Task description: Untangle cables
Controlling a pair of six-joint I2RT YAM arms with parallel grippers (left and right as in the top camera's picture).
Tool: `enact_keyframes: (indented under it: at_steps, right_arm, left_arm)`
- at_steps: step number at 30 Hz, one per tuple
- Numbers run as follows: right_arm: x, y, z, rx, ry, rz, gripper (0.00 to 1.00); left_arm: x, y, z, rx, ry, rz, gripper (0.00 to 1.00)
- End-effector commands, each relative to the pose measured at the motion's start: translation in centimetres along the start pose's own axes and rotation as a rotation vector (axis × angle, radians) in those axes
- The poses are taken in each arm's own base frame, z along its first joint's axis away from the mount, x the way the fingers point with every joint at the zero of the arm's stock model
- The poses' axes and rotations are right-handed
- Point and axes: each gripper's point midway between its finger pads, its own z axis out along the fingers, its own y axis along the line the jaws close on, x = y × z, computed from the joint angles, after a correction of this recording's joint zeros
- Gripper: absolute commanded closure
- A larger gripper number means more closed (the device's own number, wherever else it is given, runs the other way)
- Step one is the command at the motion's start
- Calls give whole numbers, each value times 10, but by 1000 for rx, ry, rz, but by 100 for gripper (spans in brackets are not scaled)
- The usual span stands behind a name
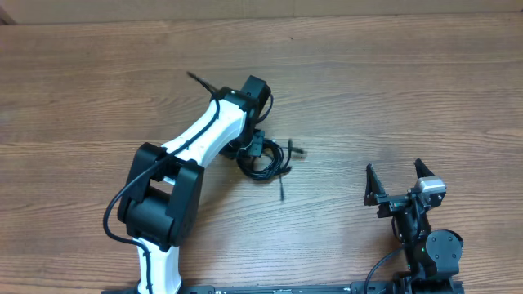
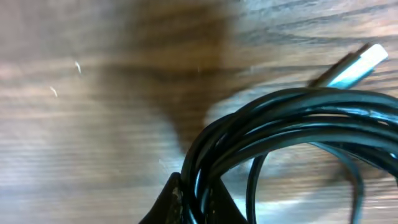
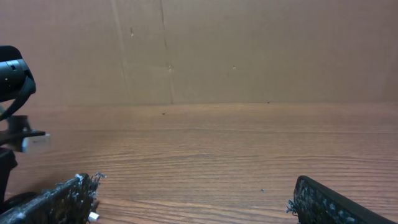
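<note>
The cables (image 1: 268, 161) lie as a tangled black bundle in the middle of the table, with loose ends sticking out to the right (image 1: 299, 152) and downward (image 1: 282, 193). My left gripper (image 1: 254, 145) is down on the bundle's left side. In the left wrist view the looped cables (image 2: 292, 115) fill the right half, and my left gripper (image 2: 198, 204) is almost shut and starting to open, with its fingertips (image 2: 166, 202) at the strands. A silver plug (image 2: 364, 62) lies on the wood beyond. My right gripper (image 1: 399, 181) stands open, apart from the cables, with nothing between its fingers (image 3: 336, 202).
The wooden table (image 1: 409, 82) stretches bare to the back and right. A cardboard wall (image 3: 249, 50) closes off the far edge. The left arm's white link (image 1: 204, 135) slants over the table's left-centre. Part of the left arm (image 3: 12, 81) shows at the right wrist view's left edge.
</note>
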Motion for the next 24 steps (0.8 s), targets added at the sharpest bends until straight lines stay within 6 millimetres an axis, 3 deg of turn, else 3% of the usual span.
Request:
enact_keyframes:
  at_steps: [1, 2, 4, 8, 14, 21, 24]
  right_arm:
    - [2, -1, 0, 5, -5, -5, 0]
    - [2, -1, 0, 5, -5, -5, 0]
    - [2, -1, 0, 5, -5, -5, 0]
    - [2, -1, 0, 5, -5, -5, 0]
    - [2, -1, 0, 5, -5, -5, 0]
    - [2, -1, 0, 5, -5, -5, 0]
    - [2, -1, 0, 5, -5, -5, 0]
  left_arm:
    - [-4, -21, -5, 105, 18, -165, 69]
    - [-8, -19, -5, 96, -1, -129, 52]
    - [-16, -15, -5, 68, -42, -47, 34]
    - [-27, -7, -6, 10, -97, 99, 35]
    - [-38, -13, -7, 16, -148, 305, 36]
    - [-34, -24, -7, 63, -146, 545, 33]
    - [-35, -24, -7, 61, -147, 569, 40]
